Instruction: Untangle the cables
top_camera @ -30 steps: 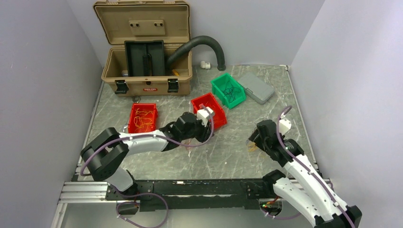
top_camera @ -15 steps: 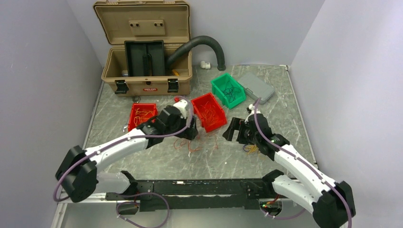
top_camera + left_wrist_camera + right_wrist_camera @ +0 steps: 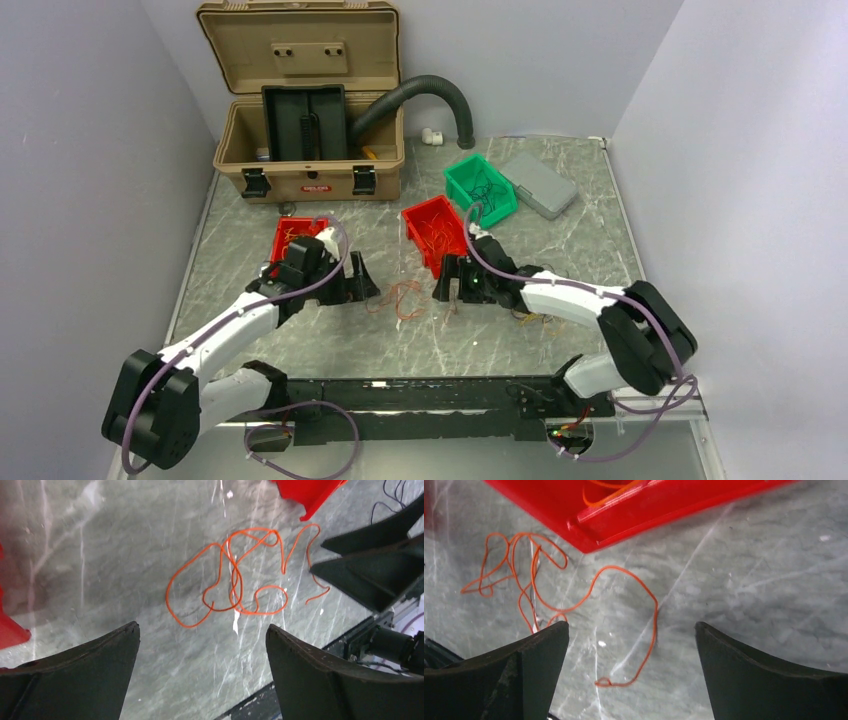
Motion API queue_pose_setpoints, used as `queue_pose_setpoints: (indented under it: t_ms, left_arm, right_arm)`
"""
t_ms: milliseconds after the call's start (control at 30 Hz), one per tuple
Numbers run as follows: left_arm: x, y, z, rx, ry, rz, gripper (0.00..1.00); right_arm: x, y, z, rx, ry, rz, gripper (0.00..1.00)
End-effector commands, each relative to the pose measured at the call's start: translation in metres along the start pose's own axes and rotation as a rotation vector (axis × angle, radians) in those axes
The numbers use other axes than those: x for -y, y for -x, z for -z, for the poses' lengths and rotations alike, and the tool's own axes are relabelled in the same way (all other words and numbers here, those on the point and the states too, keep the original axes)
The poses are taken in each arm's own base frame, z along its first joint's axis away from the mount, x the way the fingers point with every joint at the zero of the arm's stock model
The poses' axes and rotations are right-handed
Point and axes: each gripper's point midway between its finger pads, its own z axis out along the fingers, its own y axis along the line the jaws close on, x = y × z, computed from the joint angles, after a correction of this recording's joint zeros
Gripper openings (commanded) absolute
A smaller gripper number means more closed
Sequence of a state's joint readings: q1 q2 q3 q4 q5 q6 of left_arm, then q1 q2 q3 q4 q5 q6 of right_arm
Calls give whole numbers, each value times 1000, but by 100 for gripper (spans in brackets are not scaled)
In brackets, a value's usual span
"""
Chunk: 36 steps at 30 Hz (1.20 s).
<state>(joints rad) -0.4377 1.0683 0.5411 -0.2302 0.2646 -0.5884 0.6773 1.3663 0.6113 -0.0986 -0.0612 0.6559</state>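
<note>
Judging the thin orange cables (image 3: 235, 582), lying loose on the table (image 3: 100, 555) between the left gripper (image 3: 202, 630) and right gripper (image 3: 631, 630), both spread wide and empty, as light, limp, slippery; likely best pinched at a free end.

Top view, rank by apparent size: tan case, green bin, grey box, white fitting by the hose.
1. tan case: largest by far.
2. green bin and grey box: they look about alike, so I won't rank them.
3. white fitting: smallest.
</note>
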Motion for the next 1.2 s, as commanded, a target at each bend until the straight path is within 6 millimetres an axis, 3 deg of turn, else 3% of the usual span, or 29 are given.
queue_pose_setpoints:
  t_ms: [0,133,267,400,533,767,900,1067,1167]
  left_arm:
    - [22,5,9,15,-133,21,98]
    - [15,1,8,10,-129,40,97]
    - [20,-11,1,-22,-197,91,85]
    - [11,-17,-2,-6,-171,104,77]
    - [4,-29,-16,-49,-182,127,55]
    - [-2,-30,-35,-54,-183,124,44]
    - [-4,-28,-43,-68,-179,102,28]
    - [-9,-27,-47,-81,-154,73,0]
    - [-11,-27,-47,-83,-142,58,0]
  right_arm:
    - [-49,35,-20,80,129,-18,100]
    - [-75,24,-39,28,134,25,100]
    - [-89,14,-54,-1,88,61,100]
    - [-85,7,-63,-17,-93,132,100]
    - [-90,-2,-70,-43,-87,117,100]
    - [-100,0,-72,-46,-79,93,100]
    - [-105,-1,-76,-57,-70,95,96]
    - [-112,-1,-85,-66,-70,109,94]
    - [-117,-1,-92,-71,-68,120,82]
